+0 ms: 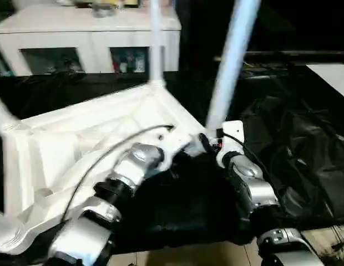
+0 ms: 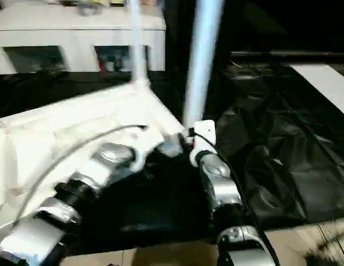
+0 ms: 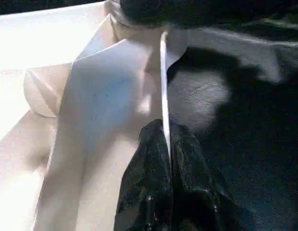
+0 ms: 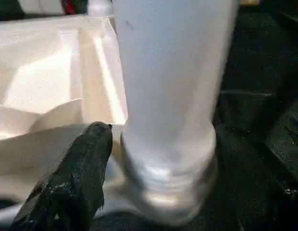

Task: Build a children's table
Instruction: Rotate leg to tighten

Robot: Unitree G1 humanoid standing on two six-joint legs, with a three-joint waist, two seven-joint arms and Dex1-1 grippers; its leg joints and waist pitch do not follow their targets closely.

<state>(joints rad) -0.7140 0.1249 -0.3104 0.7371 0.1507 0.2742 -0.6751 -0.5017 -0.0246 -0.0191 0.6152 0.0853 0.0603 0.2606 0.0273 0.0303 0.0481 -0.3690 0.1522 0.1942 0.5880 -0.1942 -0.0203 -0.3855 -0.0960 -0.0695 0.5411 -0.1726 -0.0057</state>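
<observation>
Black sheeting [image 1: 294, 144] underlies tabletop rim [image 3: 164, 86] between left jaws.

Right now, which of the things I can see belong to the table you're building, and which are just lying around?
Part of the job:
- table top, upside down
- near leg, standing in its corner socket
- far leg

Just there:
- white cabinet
- black sheet

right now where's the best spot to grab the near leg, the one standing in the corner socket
Probably low on the near leg, just above its collar at the corner socket, coming in level from the robot's side. The tube is round and close to upright, so fingers can close across it from either side, and a low grip keeps the hold near the tabletop. The right gripper sits there now.
</observation>
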